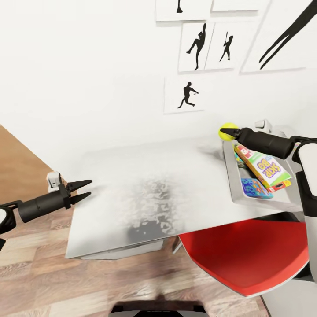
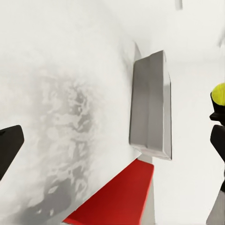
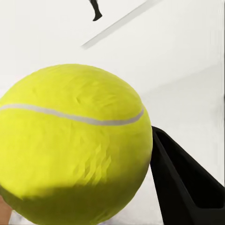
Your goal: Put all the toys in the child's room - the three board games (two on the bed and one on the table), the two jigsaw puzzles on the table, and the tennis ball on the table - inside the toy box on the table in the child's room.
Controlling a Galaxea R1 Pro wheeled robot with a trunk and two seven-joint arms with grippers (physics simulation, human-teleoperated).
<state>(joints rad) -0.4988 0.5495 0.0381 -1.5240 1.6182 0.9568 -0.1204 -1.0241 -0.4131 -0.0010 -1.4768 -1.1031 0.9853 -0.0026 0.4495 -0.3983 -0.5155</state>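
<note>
Fingers of the right gripper [image 1: 225, 131] are clamped on the small yellow-green tennis ball [image 1: 228, 131], held in the air just above the far corner of the shallow light grey toy box [image 1: 231, 174]. In the right wrist view the ball [image 3: 75, 145] is pressed against one black finger [image 3: 185, 183]. The toy box sits at the right end of the light grey surface [image 1: 145, 189], against the white wall. Inside it lie the yellow, green and red "Skip-Bo" game box [image 1: 263, 169], tilted on top of other boxes, and a blue printed game box [image 1: 253, 188] beneath it toward the near side. The left gripper [image 1: 81, 190] hovers at the left edge of the surface, its two pointed fingers spread apart and holding nothing. A red chair seat [image 1: 246, 253] sits tucked partly under the near edge of the surface. Black baseball-player silhouettes [image 1: 188, 94] hang on the wall above.
</note>
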